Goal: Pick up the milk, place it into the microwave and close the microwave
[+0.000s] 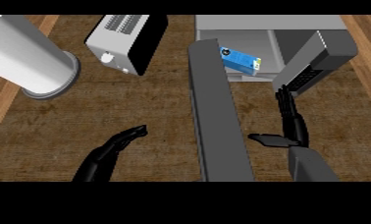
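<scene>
Head view, looking steeply down on a brown wood-grain counter (145, 115). The microwave (272, 31) stands at the upper right, its light grey cavity exposed. Its door (217, 120) is swung wide open and appears as a long dark grey slab running from the cavity's left edge down toward the lower edge of the view, between the two hands.

The milk (240, 60), a blue carton with a small yellow mark and a dark patch on its face, lies tilted inside the microwave cavity, near the front left of the opening and just beside the hinge end of the door. No hand touches it.

The right hand (290, 120) shows at the lower right, in front of the microwave. Its fingers are straight and extended upward in the view, their tips near the dark panel at the microwave's right front; whether they touch it cannot be told. The thumb sticks out to the left, toward the door but apart from it. This hand holds nothing.

The left hand (119, 142) shows at the lower left, over bare counter, well apart from the door. Its fingers are straight to slightly relaxed, pointing up and to the right, and it holds nothing.

At the upper left a large pale grey cylinder (33, 58) lies across the counter's edge. Just right of it stands a toaster (127, 39), white with a black side and slots on top.
</scene>
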Controlling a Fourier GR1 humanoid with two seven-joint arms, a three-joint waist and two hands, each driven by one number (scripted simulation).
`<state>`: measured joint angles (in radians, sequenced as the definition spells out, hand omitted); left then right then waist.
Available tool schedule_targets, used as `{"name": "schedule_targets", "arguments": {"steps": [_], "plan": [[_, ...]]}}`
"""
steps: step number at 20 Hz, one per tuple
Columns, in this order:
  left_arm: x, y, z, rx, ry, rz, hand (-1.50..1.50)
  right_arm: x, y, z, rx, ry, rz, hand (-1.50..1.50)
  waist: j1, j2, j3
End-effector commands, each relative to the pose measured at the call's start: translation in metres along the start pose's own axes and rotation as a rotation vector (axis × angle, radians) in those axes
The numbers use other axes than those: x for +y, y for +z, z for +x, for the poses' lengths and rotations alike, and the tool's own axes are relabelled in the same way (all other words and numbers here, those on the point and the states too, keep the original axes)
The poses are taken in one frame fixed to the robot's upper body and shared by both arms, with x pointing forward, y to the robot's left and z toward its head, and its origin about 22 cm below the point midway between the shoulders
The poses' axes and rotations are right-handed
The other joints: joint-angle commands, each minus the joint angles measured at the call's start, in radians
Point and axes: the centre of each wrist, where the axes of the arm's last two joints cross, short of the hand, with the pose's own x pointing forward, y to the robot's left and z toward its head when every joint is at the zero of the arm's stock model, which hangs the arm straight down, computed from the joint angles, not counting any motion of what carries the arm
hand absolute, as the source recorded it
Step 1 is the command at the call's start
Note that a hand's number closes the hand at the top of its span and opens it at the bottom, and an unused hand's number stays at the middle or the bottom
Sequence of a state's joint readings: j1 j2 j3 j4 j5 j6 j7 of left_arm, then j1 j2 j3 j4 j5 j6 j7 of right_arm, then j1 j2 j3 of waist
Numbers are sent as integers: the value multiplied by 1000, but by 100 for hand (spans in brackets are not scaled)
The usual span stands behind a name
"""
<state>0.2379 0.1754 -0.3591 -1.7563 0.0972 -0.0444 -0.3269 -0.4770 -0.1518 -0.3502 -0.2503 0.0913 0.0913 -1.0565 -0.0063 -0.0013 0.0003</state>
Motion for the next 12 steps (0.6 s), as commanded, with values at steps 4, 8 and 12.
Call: {"name": "schedule_targets", "arguments": {"steps": [4,8,12], "plan": [[1,8,-15,63,-125,-76,150,-9,9,3,-129,-131,-7,-150,0,-2,-1],[-2,0,-23,130,-181,-186,150,-22,43,1,-136,-136,27,-150,-21,-7,-2],[-22,-20,-39,157,-267,-302,150,-40,35,19,-148,-121,42,-150,-39,-8,-4]]}}
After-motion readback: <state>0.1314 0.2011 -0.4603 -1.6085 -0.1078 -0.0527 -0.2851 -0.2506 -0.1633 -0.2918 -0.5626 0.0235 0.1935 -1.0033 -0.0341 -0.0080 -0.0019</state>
